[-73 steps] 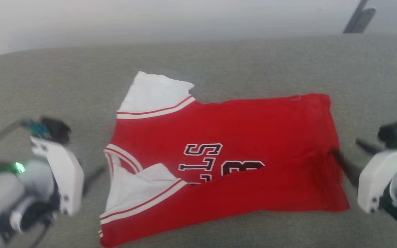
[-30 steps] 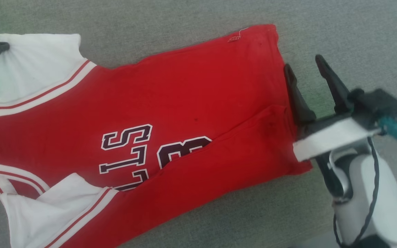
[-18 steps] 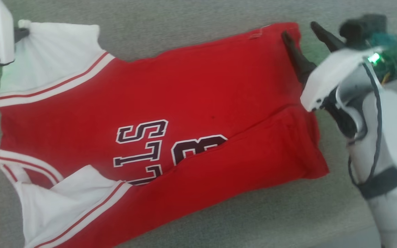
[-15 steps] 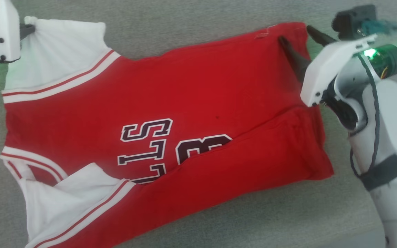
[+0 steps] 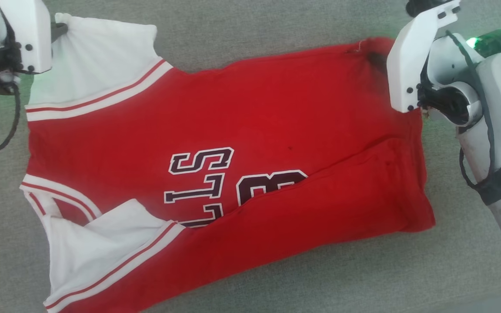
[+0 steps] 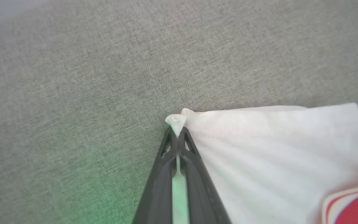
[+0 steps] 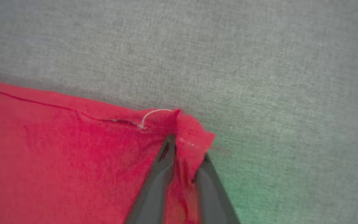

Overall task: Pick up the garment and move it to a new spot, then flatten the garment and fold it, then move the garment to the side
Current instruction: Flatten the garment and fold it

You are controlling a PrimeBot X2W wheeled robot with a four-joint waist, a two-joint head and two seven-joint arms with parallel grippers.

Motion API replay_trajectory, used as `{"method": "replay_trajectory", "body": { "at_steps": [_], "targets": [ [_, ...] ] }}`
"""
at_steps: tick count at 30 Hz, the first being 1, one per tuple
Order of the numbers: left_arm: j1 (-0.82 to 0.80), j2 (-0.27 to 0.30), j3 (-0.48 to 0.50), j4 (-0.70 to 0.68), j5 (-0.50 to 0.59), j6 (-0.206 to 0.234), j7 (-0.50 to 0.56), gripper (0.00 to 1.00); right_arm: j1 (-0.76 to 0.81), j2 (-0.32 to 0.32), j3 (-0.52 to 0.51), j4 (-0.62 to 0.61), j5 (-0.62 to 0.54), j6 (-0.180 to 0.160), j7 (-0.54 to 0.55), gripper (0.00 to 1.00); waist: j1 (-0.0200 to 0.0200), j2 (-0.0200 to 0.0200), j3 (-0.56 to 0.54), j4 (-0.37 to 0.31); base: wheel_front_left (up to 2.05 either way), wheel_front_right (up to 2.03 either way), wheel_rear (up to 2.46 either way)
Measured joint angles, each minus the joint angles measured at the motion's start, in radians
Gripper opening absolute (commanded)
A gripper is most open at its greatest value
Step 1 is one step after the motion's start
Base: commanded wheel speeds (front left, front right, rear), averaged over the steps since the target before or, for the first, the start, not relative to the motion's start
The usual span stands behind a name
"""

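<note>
Jaws of the left gripper point(image 6: 177, 137) pinch the white sleeve corner of the garment point(image 5: 242, 113); those of the right gripper point(image 7: 186, 147) clamp its red hem corner. It lies on grey upholstery point(image 5: 276, 21), one side doubled over. Folding seems underway; moving aside remains.

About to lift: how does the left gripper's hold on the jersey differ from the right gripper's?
The left gripper pinches a white sleeve corner of the jersey; the right gripper clamps its red hem corner. The left fingers meet flat with a tip of cloth poking out; right fingers stand slightly apart around a thicker bunch. Both hold far corners.
</note>
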Motion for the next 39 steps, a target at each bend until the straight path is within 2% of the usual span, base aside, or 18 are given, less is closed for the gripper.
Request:
{"method": "replay_trajectory", "body": {
  "at_steps": [7,13,21,25,30,35,39],
  "targets": [
    [0.009,-0.021,-0.008,0.016,0.0,-0.005,-0.03,0.0,0.01,-0.031,0.003,-0.009,0.016,0.001,-0.007,0.0,0.0,-0.0001,-0.032,0.017,0.0,0.0,0.0],
    [0.014,-0.023,-0.012,0.009,-0.017,-0.009,-0.016,0.0,0.038,-0.061,0.006,-0.028,0.014,0.001,-0.04,0.0,0.0,-0.0001,-0.075,0.036,0.0,0.0,0.0],
    [0.05,0.01,-0.035,-0.106,-0.029,0.003,0.06,0.0,0.139,-0.16,0.013,-0.127,0.044,0.001,-0.067,0.0,0.0,0.0,-0.175,0.092,0.0,0.0,0.0],
    [0.107,0.062,-0.038,-0.253,-0.057,0.056,0.087,0.0,0.222,-0.204,-0.004,-0.202,0.065,0.001,-0.056,0.0,0.0,0.0,-0.222,0.121,0.0,0.0,0.0],
    [0.195,0.177,-0.042,-0.509,-0.073,0.155,0.099,0.0,0.343,-0.245,-0.057,-0.305,0.071,0.001,-0.031,0.0,0.0,0.0,-0.274,0.155,0.0,0.0,0.0],
    [0.313,0.292,-0.06,-0.786,-0.092,0.275,0.1,0.0,0.487,-0.256,-0.13,-0.4,0.069,0.001,0.017,0.0,0.0,-0.0001,-0.311,0.181,0.0,0.0,0.0],
    [0.41,0.349,-0.078,-0.934,-0.118,0.352,0.065,0.0,0.594,-0.24,-0.198,-0.46,0.063,0.001,0.049,0.0,0.0,0.0,-0.326,0.195,0.0,0.0,0.0]
  ]
}}
